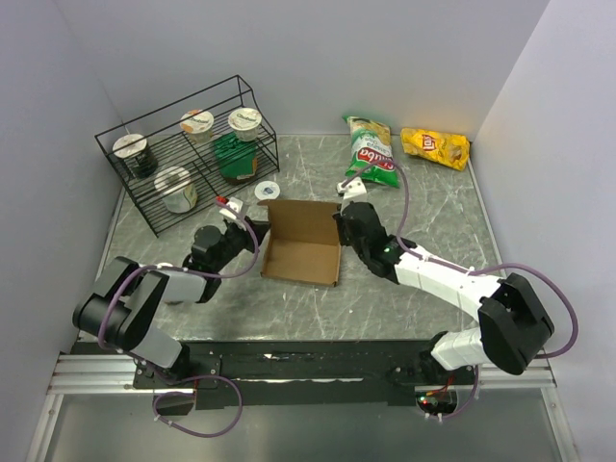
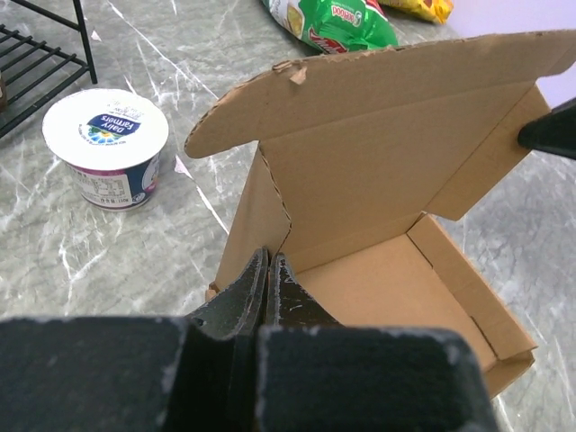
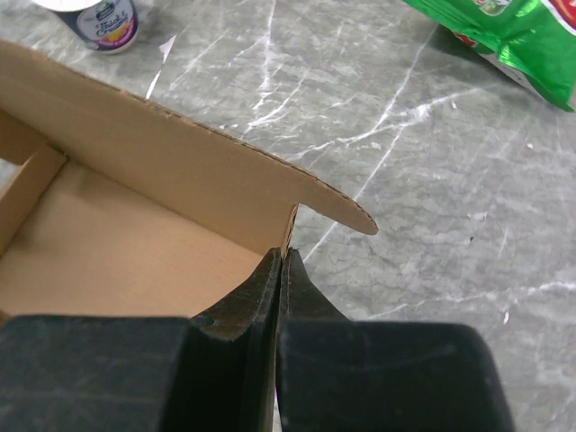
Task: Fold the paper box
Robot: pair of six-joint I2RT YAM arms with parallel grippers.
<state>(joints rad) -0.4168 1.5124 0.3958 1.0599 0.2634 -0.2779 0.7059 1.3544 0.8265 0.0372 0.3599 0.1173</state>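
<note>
Left gripper: the left gripper (image 1: 234,229) sits left of centre in the top view. Its fingers are pressed together on the left side flap of the raised lid, pinching the cardboard edge.
Right gripper: the right gripper (image 3: 282,270) is seen at the lower middle of its wrist view. Its fingers are pressed together on the edge of the lid's right side flap, just beside a notch and a rounded tab.
Paper box: the paper box (image 1: 303,243) lies at the centre of the top view, on the marbled table (image 1: 404,289) between the two grippers. Its base is flat on the surface.
Done: the side walls are raised, a low doubled wall is formed along the right side, and the box reads as an open tray. The task is judged to be well advanced.
Left to do: the large lid panel with its rounded tabs is seen standing upright at the far side. It is not yet lowered, and the tabs are not yet tucked.
Yogurt cup: a yogurt cup (image 2: 106,144) stands just beyond the box, at the upper left of the left wrist view.
Wire rack: a black wire rack (image 1: 154,207) holding lidded cups is placed at the upper left.
Chip bags: a green chip bag (image 1: 371,152) and a yellow chip bag (image 1: 435,146) lie at the upper right, well apart from the box.
</note>
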